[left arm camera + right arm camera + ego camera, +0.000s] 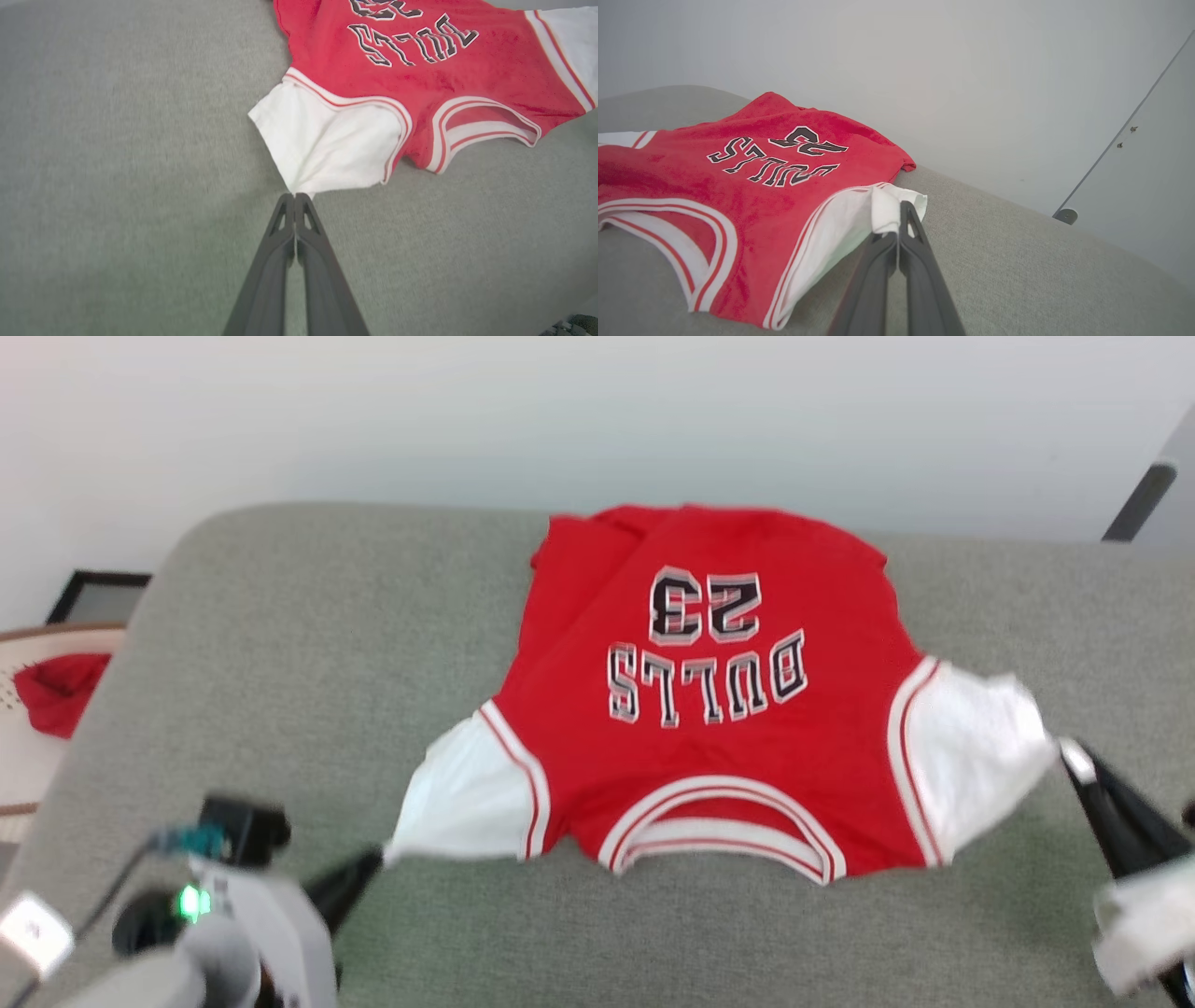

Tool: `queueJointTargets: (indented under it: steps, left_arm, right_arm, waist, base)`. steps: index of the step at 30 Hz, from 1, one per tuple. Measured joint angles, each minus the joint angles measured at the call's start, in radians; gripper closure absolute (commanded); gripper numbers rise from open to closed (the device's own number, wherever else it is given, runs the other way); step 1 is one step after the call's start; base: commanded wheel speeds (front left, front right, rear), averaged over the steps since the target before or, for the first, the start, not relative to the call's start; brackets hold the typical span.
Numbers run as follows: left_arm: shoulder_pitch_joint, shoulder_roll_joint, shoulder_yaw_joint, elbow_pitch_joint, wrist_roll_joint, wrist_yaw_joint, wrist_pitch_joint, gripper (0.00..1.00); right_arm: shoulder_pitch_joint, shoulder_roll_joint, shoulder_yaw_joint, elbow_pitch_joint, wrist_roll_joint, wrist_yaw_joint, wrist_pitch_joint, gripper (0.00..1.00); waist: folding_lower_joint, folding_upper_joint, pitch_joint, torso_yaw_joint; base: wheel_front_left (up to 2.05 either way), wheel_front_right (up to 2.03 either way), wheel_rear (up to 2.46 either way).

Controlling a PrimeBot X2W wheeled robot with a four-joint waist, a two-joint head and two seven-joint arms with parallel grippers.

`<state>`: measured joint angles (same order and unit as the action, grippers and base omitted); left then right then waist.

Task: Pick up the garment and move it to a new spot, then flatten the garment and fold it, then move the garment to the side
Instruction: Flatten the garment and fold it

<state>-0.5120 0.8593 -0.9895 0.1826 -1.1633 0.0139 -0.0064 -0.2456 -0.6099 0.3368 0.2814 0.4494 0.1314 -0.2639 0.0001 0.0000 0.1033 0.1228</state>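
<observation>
Red jersey-style shirt with white sleeves and a black number 23 (709, 756) lies spread on the grey fabric cushion (280, 663), collar toward the robot. The left gripper (295, 198) is clamped on one sleeve's tip. The right gripper (899, 224) pinches the other sleeve's edge.

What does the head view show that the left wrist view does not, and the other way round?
Head view, not left wrist view: the right gripper shut on the garment's white sleeve, the full number 23, a red cloth at the left edge. Left wrist view, not head view: a sharp close look at the left gripper pinching the other sleeve's corner. Both: the garment, its BULLS lettering, the left gripper, the grey cushion.
</observation>
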Motion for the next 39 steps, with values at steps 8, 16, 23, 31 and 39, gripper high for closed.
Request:
queueJointTargets:
  steps: [8,16,23,31,39]
  left_arm:
    - [0.209,0.080,0.003,-0.174,-0.080,0.174,-0.055,1.00]
    - [0.339,0.147,0.038,-0.317,-0.159,0.300,-0.115,1.00]
    - [0.390,0.168,0.053,-0.378,-0.185,0.339,-0.156,1.00]
    - [0.345,0.121,0.043,-0.360,-0.123,0.337,-0.171,1.00]
    - [0.308,0.065,0.041,-0.333,-0.077,0.328,-0.197,1.00]
  right_arm:
    - [0.306,0.024,-0.181,-0.119,-0.056,0.000,0.041,1.00]
    - [0.533,0.057,-0.359,-0.270,-0.095,0.000,0.097,1.00]
    - [0.624,0.102,-0.431,-0.348,-0.100,0.000,0.137,1.00]
    - [0.576,0.137,-0.401,-0.365,-0.102,0.000,0.250,0.00]
    - [0.579,0.150,-0.414,-0.458,-0.038,0.000,0.317,0.00]
  waist:
    - [0.0000,0.0000,-0.030,0.020]
    - [-0.0001,0.0000,0.003,0.036]
    - [0.0000,0.0000,0.032,0.049]
    - [-0.0001,0.0000,0.060,0.050]
    - [0.0000,0.0000,0.086,0.047]
  base:
    - [0.00,0.00,0.00]
    - [0.00,0.00,0.00]
    - [0.00,0.00,0.00]
    - [0.00,0.00,0.00]
    - [0.00,0.00,0.00]
